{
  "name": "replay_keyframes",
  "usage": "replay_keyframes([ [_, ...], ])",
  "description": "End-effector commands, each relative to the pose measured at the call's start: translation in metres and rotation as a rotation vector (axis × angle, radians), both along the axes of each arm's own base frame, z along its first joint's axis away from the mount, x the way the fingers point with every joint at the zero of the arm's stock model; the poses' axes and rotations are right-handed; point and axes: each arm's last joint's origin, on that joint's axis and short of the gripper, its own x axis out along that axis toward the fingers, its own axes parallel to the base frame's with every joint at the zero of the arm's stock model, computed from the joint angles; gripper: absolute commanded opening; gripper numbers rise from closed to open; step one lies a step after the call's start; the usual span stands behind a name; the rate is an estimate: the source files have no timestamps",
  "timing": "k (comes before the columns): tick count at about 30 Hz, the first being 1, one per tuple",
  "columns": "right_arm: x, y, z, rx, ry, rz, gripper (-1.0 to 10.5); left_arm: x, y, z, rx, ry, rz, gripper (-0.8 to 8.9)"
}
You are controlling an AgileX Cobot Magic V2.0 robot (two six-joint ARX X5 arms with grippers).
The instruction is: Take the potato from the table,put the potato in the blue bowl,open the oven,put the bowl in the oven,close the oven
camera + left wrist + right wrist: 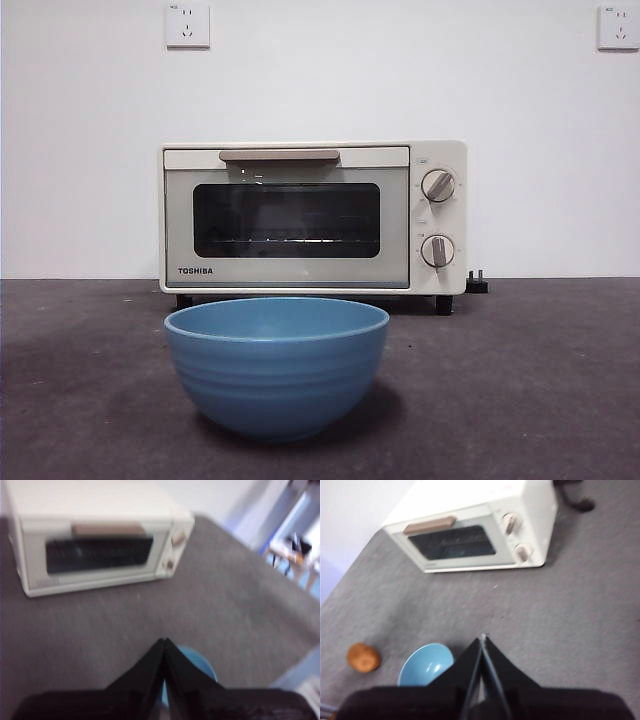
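Both pincers hang high over the worktop, jaws pressed together, nothing held. Right pincer (pixel 483 639) sits above and to the right of the blue bowl (pixel 426 664); left pincer (pixel 164 641) hovers almost over the same bowl, whose rim just peeks out beside its jaws.

Nearest thing: the bowl, upright, empty, on the dark grey worktop (pixel 540 400), centred before the oven.

Potato (pixel 363 657): seen only from my right wrist camera, lying on the worktop just beyond the bowl, on the side away from that pincer, apart from the bowl and not touching it. Front camera misses it entirely, so it lies off to one side of that frame. Shape reads roundish; the picture is soft, so I can't say which way any long axis runs.

Judgement: the potato sits on the left of the scene, so the left arm is probably nearer, though my left camera does not show it. Whichever pincer goes must open first, then travel sideways past the bowl and descend.

Farthest: oven (pixel 313 217), door closed, beige handle (pixel 279 155) across the top, against the wall.
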Motion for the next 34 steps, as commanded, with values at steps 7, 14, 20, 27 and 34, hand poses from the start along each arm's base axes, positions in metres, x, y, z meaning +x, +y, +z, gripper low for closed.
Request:
replay_keyframes([
  [7, 0.036, 0.004, 0.013, 0.053, 0.088, 0.085, -0.1, 0.013, -0.009, 0.002, 0.105, 0.092, -0.113, -0.06],
  [14, 0.059, 0.016, 0.018, 0.058, 0.141, 0.172, -0.1, 0.014, -0.009, -0.002, 0.131, 0.137, -0.139, -0.06],
  [20, 0.084, 0.055, 0.018, 0.093, 0.139, 0.329, -0.1, 0.008, -0.008, -0.006, 0.139, 0.196, -0.159, -0.06],
  [27, 0.108, 0.142, -0.001, -0.013, 0.192, 0.519, -0.1, -0.004, -0.002, 0.002, 0.166, 0.246, -0.167, -0.06],
  [34, 0.132, 0.248, -0.023, -0.152, 0.258, 0.751, 0.0, -0.028, 0.007, 0.024, 0.196, 0.255, -0.189, -0.06],
])
